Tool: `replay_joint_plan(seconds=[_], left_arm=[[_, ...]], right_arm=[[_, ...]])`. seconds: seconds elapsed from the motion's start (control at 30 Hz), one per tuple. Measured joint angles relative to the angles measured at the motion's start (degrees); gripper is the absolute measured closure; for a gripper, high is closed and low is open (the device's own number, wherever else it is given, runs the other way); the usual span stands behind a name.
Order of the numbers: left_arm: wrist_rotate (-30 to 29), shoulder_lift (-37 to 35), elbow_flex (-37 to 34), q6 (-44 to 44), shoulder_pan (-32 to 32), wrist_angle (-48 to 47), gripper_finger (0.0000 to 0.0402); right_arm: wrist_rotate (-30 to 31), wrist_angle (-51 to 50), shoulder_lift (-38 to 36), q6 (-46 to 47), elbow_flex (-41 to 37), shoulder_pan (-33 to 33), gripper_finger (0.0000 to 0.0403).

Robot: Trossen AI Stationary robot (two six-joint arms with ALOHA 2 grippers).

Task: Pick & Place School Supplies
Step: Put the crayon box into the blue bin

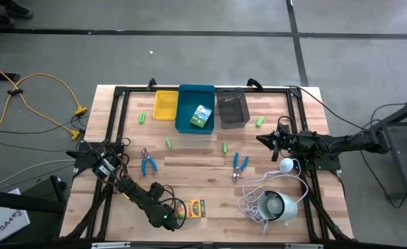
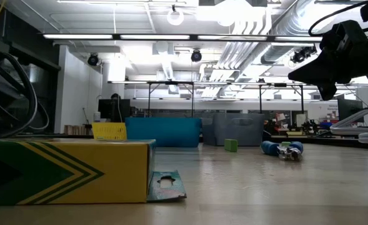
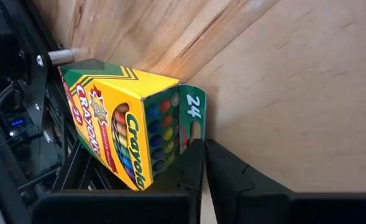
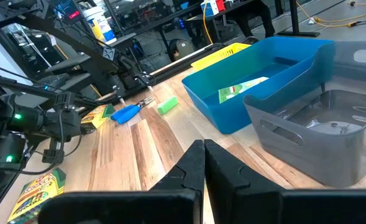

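Near worktop (image 1: 210, 183) edge: crayon box (image 1: 195, 208) just beside left hand (image 1: 176, 213), whose fingers look almost together, grip uncertain. Right hand (image 1: 276, 140) closed, right edge. Far: blue bin (image 1: 186, 111) holds green-and-white box (image 1: 202, 117).

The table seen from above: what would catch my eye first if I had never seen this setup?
Probably the three bins in a row at the far edge, yellow bin, blue bin and grey bin, with a green-and-white box lying in the blue one. Next, the left gripper at the near edge beside a crayon box, its fingers nearly shut at the open flap.
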Motion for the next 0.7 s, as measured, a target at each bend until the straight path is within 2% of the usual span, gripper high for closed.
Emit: replay_joint_plan(seconds=[0.33, 0.7], left_arm=[[-0.11, 0.11, 0.00, 0.81, 0.00, -0.62, 0.0314], [-1.06, 0.28, -0.06, -0.74, -0.09, -3.98, 0.0309]], right_arm=[[0.00, 0.00, 0.02, 0.00, 0.02, -0.02, 0.0400], [0.00, 0.00, 0.01, -0.02, 0.00, -0.01, 0.0400]])
